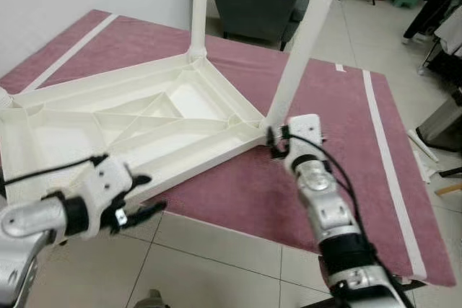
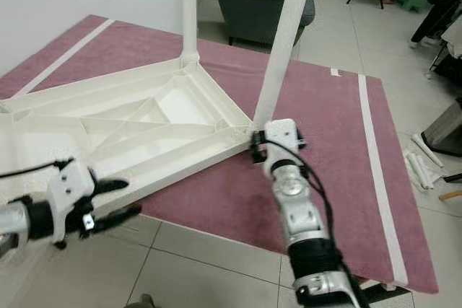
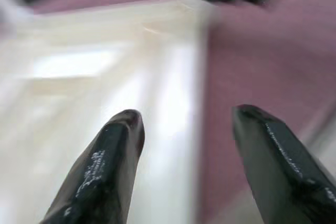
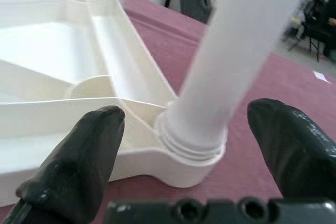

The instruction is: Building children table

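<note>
White tabletop (image 1: pixel 144 128) lies upside down on maroon rug (image 1: pixel 339 156), two legs (image 1: pixel 307 37) upright. Right gripper (image 4: pixel 184 129) open, fingers straddling near leg's base without touching. Left gripper (image 1: pixel 141 196) open at tabletop's front edge.

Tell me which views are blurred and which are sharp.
Left wrist view: heavily blurred, the tabletop and rug smeared, only the left end effector fingers fairly crisp. Right wrist view: mostly sharp at the leg socket, the leg's upper part soft, right end effector open around it. Both eye views: evenly lit, reasonably sharp, no strong glare.
</note>
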